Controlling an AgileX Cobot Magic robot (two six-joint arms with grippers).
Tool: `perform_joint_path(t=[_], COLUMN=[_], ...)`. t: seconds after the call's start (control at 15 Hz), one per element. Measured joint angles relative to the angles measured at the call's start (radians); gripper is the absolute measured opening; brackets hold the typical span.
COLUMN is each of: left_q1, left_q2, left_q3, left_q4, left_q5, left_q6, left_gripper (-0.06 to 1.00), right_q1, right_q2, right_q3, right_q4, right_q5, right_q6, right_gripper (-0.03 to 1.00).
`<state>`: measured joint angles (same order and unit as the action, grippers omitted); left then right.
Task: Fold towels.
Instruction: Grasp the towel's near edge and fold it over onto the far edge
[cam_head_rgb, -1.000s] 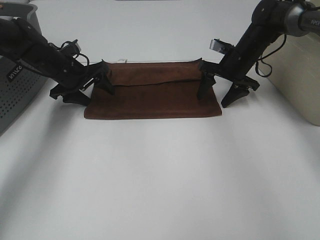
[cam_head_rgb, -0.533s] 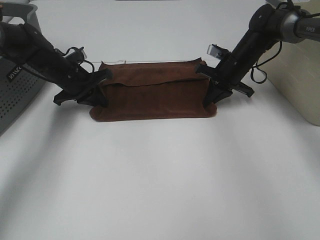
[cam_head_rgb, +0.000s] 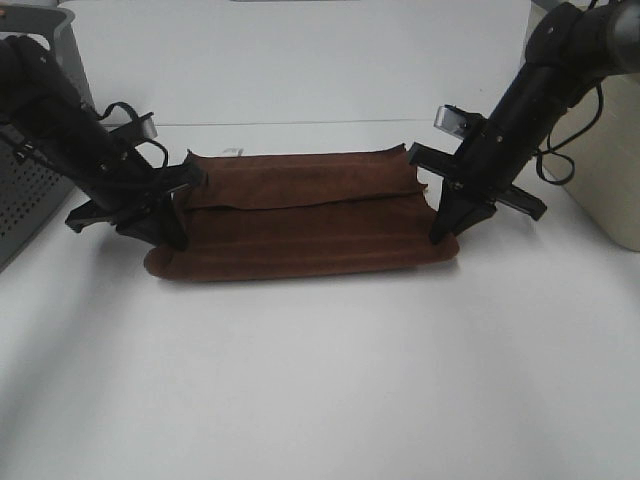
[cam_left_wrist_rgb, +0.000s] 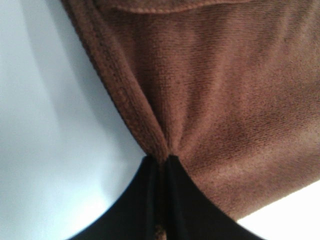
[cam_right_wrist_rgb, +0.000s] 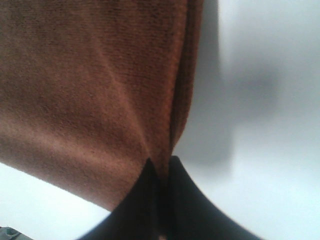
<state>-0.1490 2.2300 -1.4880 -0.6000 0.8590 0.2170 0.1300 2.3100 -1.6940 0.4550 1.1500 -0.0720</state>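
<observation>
A dark reddish-brown towel (cam_head_rgb: 300, 220) lies across the white table, partly folded, with an upper layer ending in a wavy edge along its middle. My left gripper (cam_head_rgb: 170, 228) is shut on the towel's left short edge, and the wrist view shows the hem (cam_left_wrist_rgb: 131, 111) pinched into the black fingertips (cam_left_wrist_rgb: 150, 192). My right gripper (cam_head_rgb: 442, 228) is shut on the right short edge; the cloth (cam_right_wrist_rgb: 90, 90) gathers to a point between its fingertips (cam_right_wrist_rgb: 175, 195). The front fold bulges toward the camera between both grippers. A small white tag (cam_head_rgb: 232, 152) peeks out at the far left corner.
A grey perforated bin (cam_head_rgb: 30, 190) stands at the left edge behind the left arm. A beige container (cam_head_rgb: 610, 170) stands at the right edge beside the right arm. White tabletop (cam_head_rgb: 320, 380) stretches in front of the towel.
Both grippers closed from open onto the towel's short edges. They then drew the cloth toward the camera, and the front edge now sits lower and wider in the high view.
</observation>
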Motion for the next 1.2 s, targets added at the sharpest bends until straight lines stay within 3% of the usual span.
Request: perform_joint_path(t=[0.2,0.4,0.6,0.8,1.2], left_q1=[-0.005,-0.005,0.004,0.039,0.054], left_q2=[-0.111,-0.150,-0.158,-0.116,0.106], left_q3=[0.196,0.213,0.099,-0.037,-0.249], left_q4=[-0.001,-0.010,-0.017,-0.019,-0.020], left_q5=[-0.053,-0.073,-0.073,-0.074,-0.150], left_q6=[0.000,-0.004,-0.077,-0.133,-0.147], left_gripper=[0.02,0.02,0.02,0.02,0.06], right_q1=[0.000,0.003,0.003,0.003,0.003], right_q2=[-0.119,-0.165,-0.167,-0.096,0.147], right_q3=[0.247,0.282,0.199,-0.014,-0.273], right_q4=[0.034,0.053,0.051,0.051,0.052], right_q5=[-0.097,-0.120,-0.123,-0.111,-0.110], right_q6=[-0.044,-0.067,-0.067,-0.066,-0.065], right_gripper=[0.00,0.00,0.00,0.00,0.01])
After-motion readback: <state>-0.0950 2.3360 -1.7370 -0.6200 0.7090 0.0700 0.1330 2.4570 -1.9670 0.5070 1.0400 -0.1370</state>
